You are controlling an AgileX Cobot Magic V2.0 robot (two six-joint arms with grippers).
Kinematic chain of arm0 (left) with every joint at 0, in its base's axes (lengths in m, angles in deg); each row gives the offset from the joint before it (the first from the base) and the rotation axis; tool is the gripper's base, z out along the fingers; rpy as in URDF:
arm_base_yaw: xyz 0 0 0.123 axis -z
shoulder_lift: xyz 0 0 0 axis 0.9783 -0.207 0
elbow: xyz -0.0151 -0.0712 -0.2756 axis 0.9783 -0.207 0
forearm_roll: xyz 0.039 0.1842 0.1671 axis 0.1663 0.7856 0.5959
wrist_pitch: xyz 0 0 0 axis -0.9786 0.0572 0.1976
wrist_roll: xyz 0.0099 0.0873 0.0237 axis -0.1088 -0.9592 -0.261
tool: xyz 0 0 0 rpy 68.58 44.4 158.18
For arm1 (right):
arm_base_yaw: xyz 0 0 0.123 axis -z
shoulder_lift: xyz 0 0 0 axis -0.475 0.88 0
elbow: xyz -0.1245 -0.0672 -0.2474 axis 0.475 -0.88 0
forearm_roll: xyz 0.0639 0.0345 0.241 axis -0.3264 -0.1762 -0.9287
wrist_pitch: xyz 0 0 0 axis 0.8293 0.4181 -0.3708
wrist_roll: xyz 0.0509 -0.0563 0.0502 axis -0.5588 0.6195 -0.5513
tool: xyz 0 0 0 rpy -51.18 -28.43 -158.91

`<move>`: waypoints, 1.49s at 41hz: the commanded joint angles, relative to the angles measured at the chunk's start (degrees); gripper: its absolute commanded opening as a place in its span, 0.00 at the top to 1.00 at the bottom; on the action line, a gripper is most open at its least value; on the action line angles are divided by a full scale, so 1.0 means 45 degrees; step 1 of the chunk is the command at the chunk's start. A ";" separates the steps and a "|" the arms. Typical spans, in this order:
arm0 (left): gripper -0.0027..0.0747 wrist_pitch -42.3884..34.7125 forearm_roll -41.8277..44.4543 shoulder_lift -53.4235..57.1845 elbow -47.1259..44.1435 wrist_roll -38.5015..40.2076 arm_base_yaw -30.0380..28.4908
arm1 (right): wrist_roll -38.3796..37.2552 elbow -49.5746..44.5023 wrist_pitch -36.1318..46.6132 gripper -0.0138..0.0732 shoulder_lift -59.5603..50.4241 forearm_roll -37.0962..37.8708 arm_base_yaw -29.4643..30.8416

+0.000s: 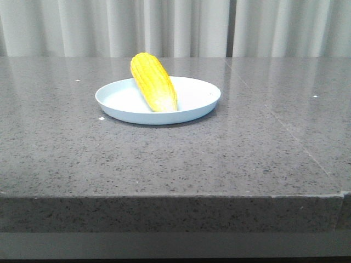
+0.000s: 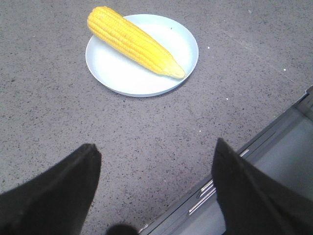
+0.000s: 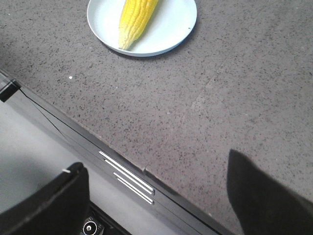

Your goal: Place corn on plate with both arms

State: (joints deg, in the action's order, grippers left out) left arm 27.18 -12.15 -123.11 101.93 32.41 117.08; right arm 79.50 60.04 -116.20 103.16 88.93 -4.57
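The yellow corn (image 1: 153, 82) lies on the pale blue-white plate (image 1: 194, 98) in the middle of the grey table, its paler tip toward the front rim and its thick end over the back rim. Both also show in the left wrist view, corn (image 2: 132, 41) and plate (image 2: 117, 73), and in the right wrist view, corn (image 3: 134, 19) and plate (image 3: 168, 29). My left gripper (image 2: 155, 149) is open and empty above the table's front edge, well short of the plate. My right gripper (image 3: 156, 169) is open and empty over the same edge. Neither gripper shows in the front view.
The speckled grey stone table (image 1: 263, 148) has a seam running back on its right part. Its front edge (image 3: 122, 161) with a dark metal rail lies under both grippers. Pale curtains (image 1: 175, 27) hang behind the table.
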 commanded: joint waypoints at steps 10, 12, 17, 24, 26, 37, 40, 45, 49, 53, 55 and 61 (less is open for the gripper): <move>0.49 -0.0862 0.0017 0.0036 0.0314 0.0149 0.0111 | 0.0142 -0.0224 0.0866 0.17 -0.1126 0.0203 -0.0052; 0.57 -0.0862 0.0017 0.0036 0.0314 0.0149 0.0111 | 0.0142 -0.0224 0.0866 0.21 -0.1113 0.0203 -0.0052; 0.77 -0.0862 0.0017 0.0036 0.0314 0.0149 0.0111 | 0.0142 -0.0224 0.0877 0.44 -0.1113 0.0203 -0.0052; 0.99 -0.0796 0.0017 0.0036 0.0314 0.0149 0.0111 | 0.0142 -0.0224 0.0877 0.78 -0.1113 0.0203 -0.0052; 0.99 -0.0796 0.0042 0.0036 0.0314 0.0085 0.0111 | 0.0142 -0.0224 0.0877 0.85 -0.1113 0.0203 -0.0052; 0.99 -0.0796 0.0042 0.0036 0.0314 -0.0542 0.0111 | 0.0142 -0.0224 0.0877 0.92 -0.1113 0.0203 -0.0052; 0.99 -0.0796 0.0042 0.0036 0.0314 -0.0542 0.0111 | 0.0142 -0.0224 0.0866 0.92 -0.1113 0.0203 -0.0052; 0.99 -0.0796 0.0042 0.0036 0.0314 -0.0542 0.0111 | 0.0142 -0.0224 0.0866 0.92 -0.1113 0.0203 -0.0052; 0.99 -0.0796 0.0042 0.0036 0.0314 -0.0542 0.0111 | 0.0142 -0.0224 0.0866 0.92 -0.1113 0.0203 -0.0052; 0.99 -0.0796 0.0042 0.0036 0.0314 -0.0542 0.0111 | 0.0153 -0.0224 0.0867 0.92 -0.1113 0.0203 -0.0052; 0.99 -0.0796 0.0042 0.0036 0.0314 -0.0542 0.0111 | 0.0153 -0.0224 0.0867 0.92 -0.1113 0.0203 -0.0052; 0.99 -0.0879 0.0042 0.0036 0.0274 -0.0542 0.0111 | 0.0153 -0.0224 0.0867 0.92 -0.1113 0.0203 -0.0052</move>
State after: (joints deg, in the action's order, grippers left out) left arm 27.18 -12.12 -123.11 101.93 30.06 117.08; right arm 79.53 57.84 -116.20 97.84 88.93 -4.57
